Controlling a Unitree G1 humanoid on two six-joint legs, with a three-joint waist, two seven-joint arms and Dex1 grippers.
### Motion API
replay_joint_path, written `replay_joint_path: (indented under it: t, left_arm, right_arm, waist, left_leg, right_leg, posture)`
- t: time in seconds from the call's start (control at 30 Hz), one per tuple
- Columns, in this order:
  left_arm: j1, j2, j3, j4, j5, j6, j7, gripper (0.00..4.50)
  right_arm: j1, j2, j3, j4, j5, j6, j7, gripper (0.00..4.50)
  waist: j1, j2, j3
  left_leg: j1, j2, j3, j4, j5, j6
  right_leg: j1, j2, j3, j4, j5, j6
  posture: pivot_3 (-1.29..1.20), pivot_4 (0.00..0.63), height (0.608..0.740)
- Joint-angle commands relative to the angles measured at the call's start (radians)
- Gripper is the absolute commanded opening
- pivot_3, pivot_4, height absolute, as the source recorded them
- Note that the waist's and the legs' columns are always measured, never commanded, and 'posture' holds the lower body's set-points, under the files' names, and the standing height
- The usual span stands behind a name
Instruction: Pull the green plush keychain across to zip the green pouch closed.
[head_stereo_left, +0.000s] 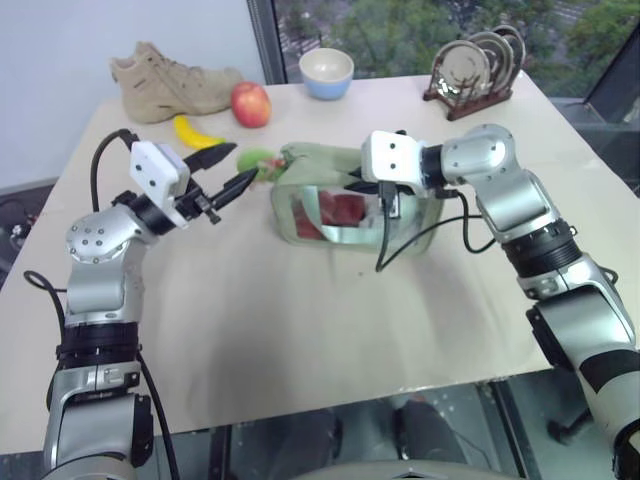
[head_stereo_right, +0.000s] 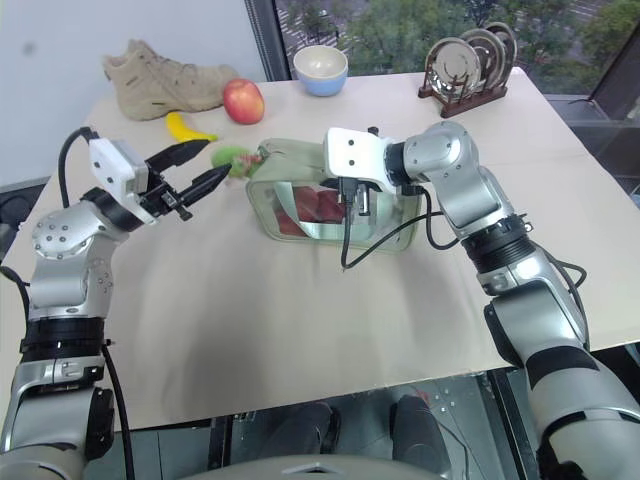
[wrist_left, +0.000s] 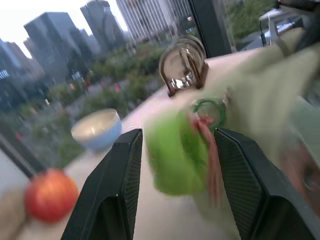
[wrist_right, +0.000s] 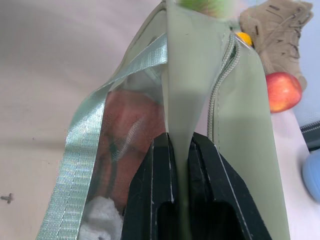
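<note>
The left gripper (head_stereo_left: 226, 173) stands parted around the green plush keychain (head_stereo_left: 256, 159), seemingly without touching it, at the left end of the green pouch (head_stereo_left: 345, 205) mid-bench; the right gripper (wrist_right: 181, 150) pinches the pouch's top fabric.

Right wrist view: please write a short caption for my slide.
Right gripper fingers pinch the green pouch top fold beside its open zipper; apple behind.

No legible text, label, brand mark, number or sign appears on any object or surface in these views.
</note>
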Motion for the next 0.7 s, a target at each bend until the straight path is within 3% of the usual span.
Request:
replay_joint_path:
  t: [0.03, 0.67, 0.7]
  left_arm:
    - [-0.025, -0.011, -0.011, -0.061, 0.006, 0.009, 0.017, 2.38]
    - [0.05, 0.02, -0.069, 0.001, 0.188, -0.024, 0.041, 2.38]
    - [0.044, 0.015, -0.071, 0.01, 0.203, -0.04, 0.053, 2.16]
  right_arm:
    - [-0.003, 0.001, -0.021, -0.041, 0.016, -0.001, -0.004, 0.0]
    - [0.011, -0.007, -0.024, -0.068, 0.014, 0.021, -0.006, 0.0]
    - [0.012, -0.008, -0.024, -0.069, 0.014, 0.022, -0.006, 0.0]
  waist:
    - [0.0, 0.0, 0.0]
    - [-0.006, 0.0, 0.0]
    - [-0.006, 0.0, 0.0]
  left_leg:
    - [0.0, 0.0, 0.0, 0.0, 0.0, 0.0]
    - [0.0, 0.0, 0.002, 0.0, 0.0, 0.0]
    - [0.001, 0.0, 0.002, 0.0, 0.0, 0.0]
  right_leg:
    - [0.0, 0.0, 0.0, 0.0, 0.0, 0.0]
    - [0.0, -0.001, 0.001, 0.0, 0.0, 0.0]
    - [0.0, -0.001, 0.001, 0.0, 0.0, 0.0]
  posture:
    - [0.0, 0.15, 0.74]
    - [0.0, 0.15, 0.74]
    - [0.0, 0.15, 0.74]
